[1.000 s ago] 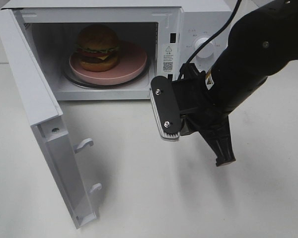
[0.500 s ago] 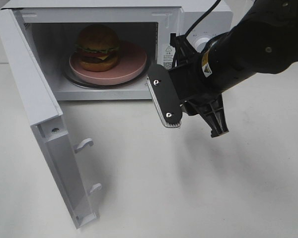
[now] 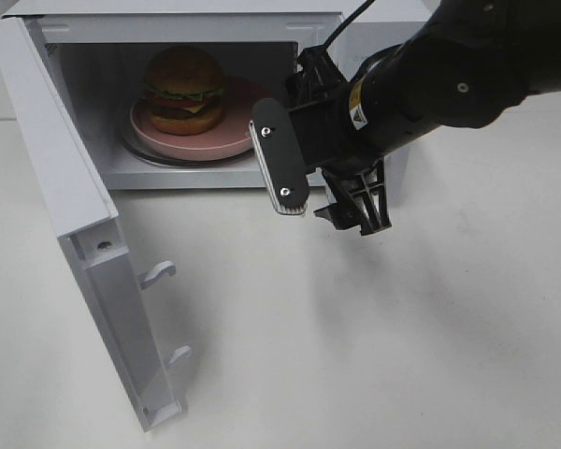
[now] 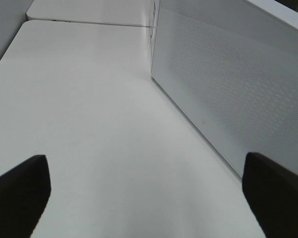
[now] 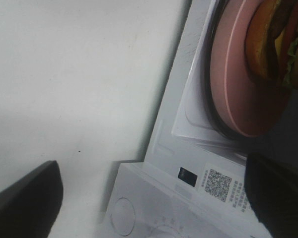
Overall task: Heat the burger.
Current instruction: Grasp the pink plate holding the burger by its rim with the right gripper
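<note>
The golden-brown domed burger (image 3: 184, 89), with green lettuce, yellow cheese and a dark patty, sits upright on a round pink plate (image 3: 248, 126) inside the open white microwave oven (image 3: 187, 176). From the right gripper (image 3: 332, 217) it lies further in and off to the left, past the front edge of the cavity. It is round, so it has no long axis across; its layers stack straight up.

The right gripper hangs just in front of the oven's right front corner, jaws spread wide with nothing between them. In the right wrist view the plate's rim, the printed label and a round white dial (image 5: 123, 215) all show between its fingertips.

The left gripper (image 4: 149, 198) is also spread wide and empty. It faces a white panel with a fine dotted pattern (image 4: 228, 84), close by on one side. This looks like the outer face of the oven's door, though I cannot be sure; the arm does not show in the high view.

The step in hand is probably reaching in for the burger. The hinged white door (image 3: 65, 206) stands swung fully out, well apart from the right gripper, across the whole opening. The left arm seems nearer to it. Nothing lies on the white table (image 3: 355, 355) in the door's path, but the right gripper is close to the opening and could get in the door's way
</note>
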Robot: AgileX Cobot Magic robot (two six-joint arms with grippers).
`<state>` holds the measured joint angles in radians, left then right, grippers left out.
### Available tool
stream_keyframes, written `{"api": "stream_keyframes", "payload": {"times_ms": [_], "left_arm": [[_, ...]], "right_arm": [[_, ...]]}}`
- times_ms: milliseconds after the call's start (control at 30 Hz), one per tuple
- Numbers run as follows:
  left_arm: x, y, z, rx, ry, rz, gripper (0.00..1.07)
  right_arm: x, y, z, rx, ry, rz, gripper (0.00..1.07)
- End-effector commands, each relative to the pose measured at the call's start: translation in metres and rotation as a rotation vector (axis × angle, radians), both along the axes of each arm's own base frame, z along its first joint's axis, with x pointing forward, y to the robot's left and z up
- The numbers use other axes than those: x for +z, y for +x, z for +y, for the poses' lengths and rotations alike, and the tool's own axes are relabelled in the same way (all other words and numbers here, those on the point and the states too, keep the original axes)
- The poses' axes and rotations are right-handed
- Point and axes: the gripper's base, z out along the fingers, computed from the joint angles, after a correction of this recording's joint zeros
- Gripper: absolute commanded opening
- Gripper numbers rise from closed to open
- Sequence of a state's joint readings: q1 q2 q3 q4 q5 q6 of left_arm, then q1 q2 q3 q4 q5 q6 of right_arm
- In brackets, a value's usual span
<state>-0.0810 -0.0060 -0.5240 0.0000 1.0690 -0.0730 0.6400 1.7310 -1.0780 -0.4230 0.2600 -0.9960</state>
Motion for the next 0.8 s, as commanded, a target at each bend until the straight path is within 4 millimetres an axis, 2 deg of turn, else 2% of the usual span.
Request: {"api": "stream_keyframes", "payload": {"times_ms": [33,333,800], "left_arm": [[0.0,-0.002,0.0,0.005,-0.003,-0.018,0.98],[0.0,-0.002,0.0,0.005,-0.003,-0.018,0.98],[0.0,-0.002,0.0,0.005,-0.003,-0.018,0.98]], "right_arm": [[0.0,0.011,0.01,-0.002,0.015,-0.012,0.97],[-0.011,0.028,0.033,0.029,0.003,-0.022,0.94],[-0.029,0.069,0.066,0.0,0.04,-0.035,0.9]]}}
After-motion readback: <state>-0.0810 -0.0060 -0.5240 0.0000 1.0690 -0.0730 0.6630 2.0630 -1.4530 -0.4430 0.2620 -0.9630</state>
